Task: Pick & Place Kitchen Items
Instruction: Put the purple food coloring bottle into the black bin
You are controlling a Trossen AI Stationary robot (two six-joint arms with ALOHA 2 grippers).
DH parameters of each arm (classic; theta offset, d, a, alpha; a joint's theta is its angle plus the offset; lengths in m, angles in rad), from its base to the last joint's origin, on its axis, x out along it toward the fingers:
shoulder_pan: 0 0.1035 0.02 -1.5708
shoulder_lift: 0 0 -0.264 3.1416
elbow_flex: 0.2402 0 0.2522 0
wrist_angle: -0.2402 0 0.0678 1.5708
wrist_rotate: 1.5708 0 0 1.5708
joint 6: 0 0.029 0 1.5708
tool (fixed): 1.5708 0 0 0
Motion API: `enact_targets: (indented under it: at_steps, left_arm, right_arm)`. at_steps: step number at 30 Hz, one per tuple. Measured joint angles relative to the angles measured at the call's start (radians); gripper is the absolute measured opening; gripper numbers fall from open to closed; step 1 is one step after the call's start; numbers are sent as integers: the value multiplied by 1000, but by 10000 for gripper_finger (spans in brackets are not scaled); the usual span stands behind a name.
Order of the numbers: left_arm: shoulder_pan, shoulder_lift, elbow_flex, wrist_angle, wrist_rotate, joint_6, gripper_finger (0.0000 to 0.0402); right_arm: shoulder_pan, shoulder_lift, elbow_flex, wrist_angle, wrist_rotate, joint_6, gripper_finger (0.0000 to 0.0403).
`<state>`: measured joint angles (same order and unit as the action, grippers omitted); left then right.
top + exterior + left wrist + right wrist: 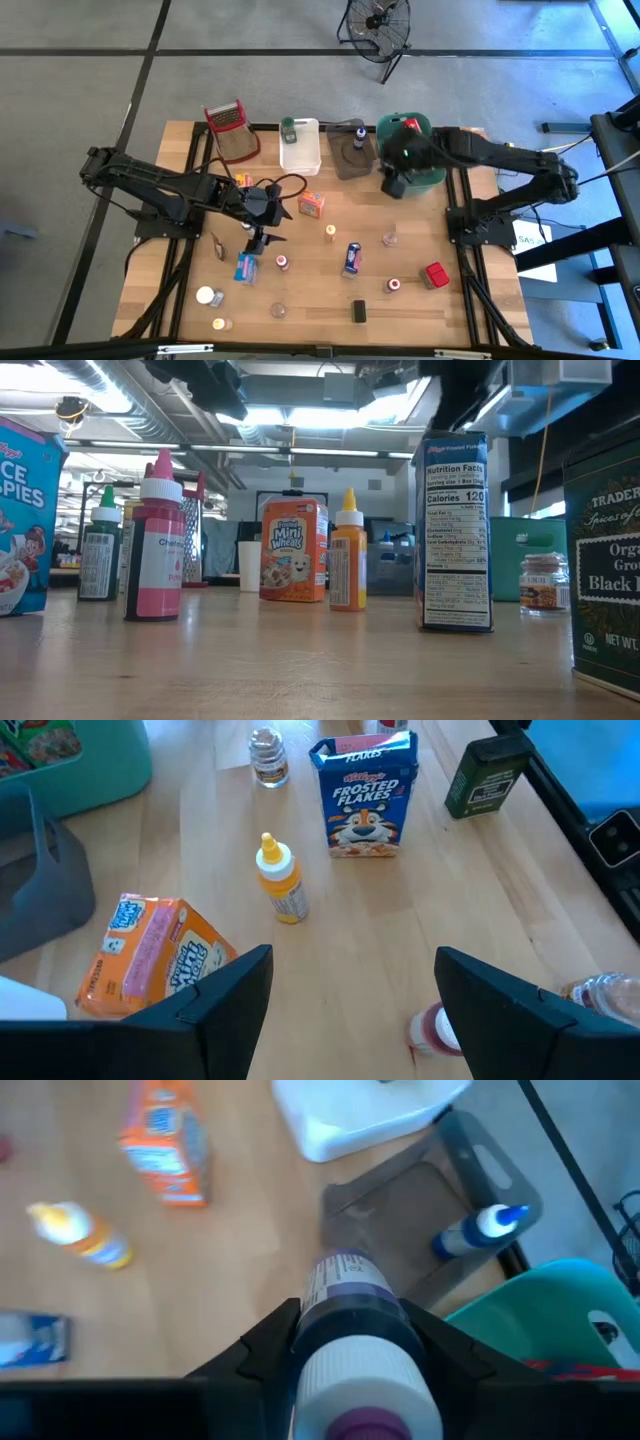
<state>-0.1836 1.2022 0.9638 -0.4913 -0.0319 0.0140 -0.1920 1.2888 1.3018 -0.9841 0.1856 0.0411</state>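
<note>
My right gripper is shut on a small bottle with a dark body, a white label and a white cap with a purple top. In the high view it hangs at the near edge of the green bin. My left gripper stands open above the table with nothing between its fingers. Below and beyond it stand an orange Mini Wheats box, a yellow bottle and a blue Frosted Flakes box. My right gripper pinches the bottle's upper body, just below the white cap, between its two fingers, one on each side. The fingers slant down from above. The bottle is lifted clear, cap toward the wrist and base pointing down past the fingertips.
A white bin, a grey bin holding a blue-capped bottle and the green bin line the far edge, with a red-rimmed wire basket at their left. Several bottles, jars and boxes dot the table's near half, among them a dark box.
</note>
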Motion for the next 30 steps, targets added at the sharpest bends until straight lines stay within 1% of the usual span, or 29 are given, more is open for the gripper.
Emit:
enact_targets:
  at_steps: [3, 6, 11, 14, 18, 22, 30]
  left_arm:
    - [-8, 0, -4, 1, -1, -21, 274]
    - [-19, 0, -37, 33, 0, -34, 274]
    - [-24, 1, -97, 104, 0, -65, 274]
    - [-24, 1, -108, 131, -1, -93, 274]
    - [-31, 1, -108, 130, -2, -114, 274]
    - [-34, 1, -108, 131, -3, -131, 274]
    - [-34, 1, -108, 157, -7, -145, 274]
  right_arm:
    - [-96, 52, 0, 55, -58, -73, 145]
    - [-174, 123, 0, 107, -94, -125, 145]
    - [-283, 252, 0, 194, -162, -201, 145]
    - [-332, 319, 8, 204, -170, -222, 145]
    - [-380, 394, 35, 191, -163, -251, 145]
    - [-405, 451, 37, 192, -164, -283, 145]
    - [-434, 500, 37, 224, -166, -311, 145]
